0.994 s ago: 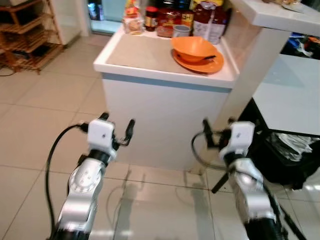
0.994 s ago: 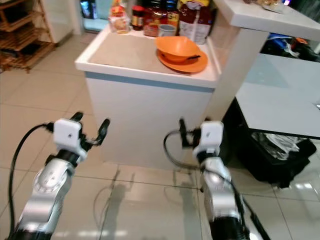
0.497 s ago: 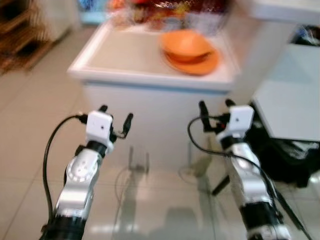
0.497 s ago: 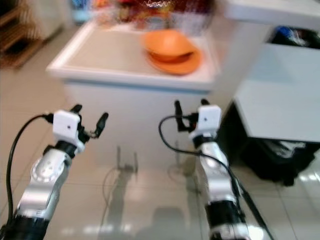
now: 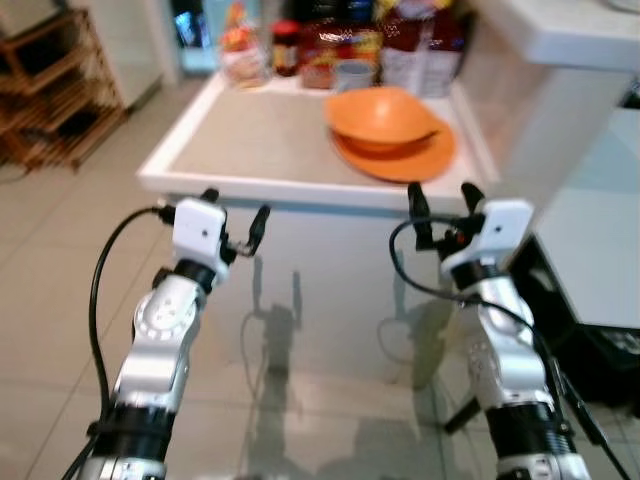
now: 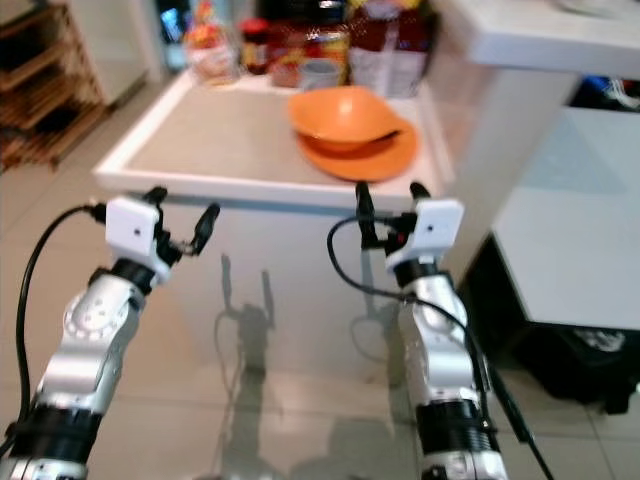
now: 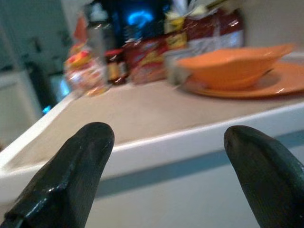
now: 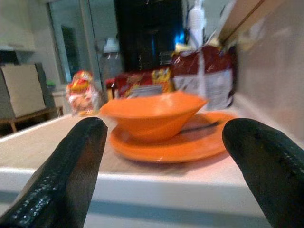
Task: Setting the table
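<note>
Item: orange bowl [image 5: 383,117] stacked on an orange plate [image 5: 420,160], near the right front edge of the white counter [image 5: 250,130]; jars and packets [image 5: 330,45] behind.

Right gripper [image 5: 441,200] — fingers apart, higher than the counter edge, facing the bowl. Left gripper [image 5: 236,212] — fingers apart, empty.

Risk: the bowl sits loose on the plate — lift the plate alone and you may tip it off. Come in low and your fingers strike the counter rim.

No wording can be read anywhere. The packets [image 8: 203,71] and jars [image 5: 287,48] at the back of the tabletop [image 5: 250,130] carry red and yellow printed labels, but the lettering is too blurred to make out.
</note>
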Controlling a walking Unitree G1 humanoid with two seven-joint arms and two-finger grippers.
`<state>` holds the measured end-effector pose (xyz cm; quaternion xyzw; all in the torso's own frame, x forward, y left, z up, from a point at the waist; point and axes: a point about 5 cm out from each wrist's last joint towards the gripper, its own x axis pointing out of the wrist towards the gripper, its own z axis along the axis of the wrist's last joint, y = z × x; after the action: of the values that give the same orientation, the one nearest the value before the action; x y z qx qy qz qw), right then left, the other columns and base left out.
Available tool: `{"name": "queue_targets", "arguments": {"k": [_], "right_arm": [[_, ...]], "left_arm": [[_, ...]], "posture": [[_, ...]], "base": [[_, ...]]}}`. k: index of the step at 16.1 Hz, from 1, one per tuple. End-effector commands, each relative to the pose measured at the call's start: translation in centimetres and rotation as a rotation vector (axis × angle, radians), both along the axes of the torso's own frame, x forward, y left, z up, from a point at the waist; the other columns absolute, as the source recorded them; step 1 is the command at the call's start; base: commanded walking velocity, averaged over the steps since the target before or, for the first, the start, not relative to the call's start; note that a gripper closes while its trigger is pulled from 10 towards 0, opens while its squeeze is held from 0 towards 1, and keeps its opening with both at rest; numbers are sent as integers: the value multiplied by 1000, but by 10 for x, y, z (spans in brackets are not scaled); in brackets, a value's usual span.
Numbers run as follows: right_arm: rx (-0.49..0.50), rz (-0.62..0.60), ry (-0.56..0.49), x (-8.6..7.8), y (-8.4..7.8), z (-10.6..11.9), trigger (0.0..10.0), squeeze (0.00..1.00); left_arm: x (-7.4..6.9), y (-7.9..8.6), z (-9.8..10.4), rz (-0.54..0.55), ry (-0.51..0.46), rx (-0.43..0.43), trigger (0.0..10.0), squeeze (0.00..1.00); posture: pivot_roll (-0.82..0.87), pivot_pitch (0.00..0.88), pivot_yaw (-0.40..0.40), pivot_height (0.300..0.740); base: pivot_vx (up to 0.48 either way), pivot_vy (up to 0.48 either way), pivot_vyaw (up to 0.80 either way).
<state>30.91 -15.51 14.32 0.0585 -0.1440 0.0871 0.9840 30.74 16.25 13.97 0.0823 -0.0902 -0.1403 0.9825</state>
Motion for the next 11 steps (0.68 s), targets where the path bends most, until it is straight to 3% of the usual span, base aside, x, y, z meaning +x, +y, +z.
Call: {"name": "queue_targets", "arguments": {"k": [1, 7, 9, 10, 11], "right_arm": [[12, -4, -21, 0, -3, 8, 10000, 0], [3, -47, 47, 15, -14, 31, 10000, 0], [-6, -47, 117, 22, -16, 35, 10000, 0], [25, -35, 114, 24, -16, 43, 10000, 1000], [32, -31, 110, 25, -16, 46, 10000, 1000]], "left_arm": [[0, 0, 7, -16, -28, 7, 10000, 0], [3, -7, 16, -61, -52, 17, 10000, 0], [4, -9, 20, -75, -60, 26, 10000, 0], [5, -9, 23, -79, -66, 26, 10000, 0], [5, -9, 23, -79, -67, 26, 10000, 0]], "posture": [[67, 0, -15, 740], [65, 0, -8, 740], [66, 0, -9, 740], [66, 0, -10, 740], [66, 0, -10, 740]], "base": [[405, 0, 0], [406, 0, 0], [405, 0, 0], [401, 0, 0], [401, 0, 0]]}}
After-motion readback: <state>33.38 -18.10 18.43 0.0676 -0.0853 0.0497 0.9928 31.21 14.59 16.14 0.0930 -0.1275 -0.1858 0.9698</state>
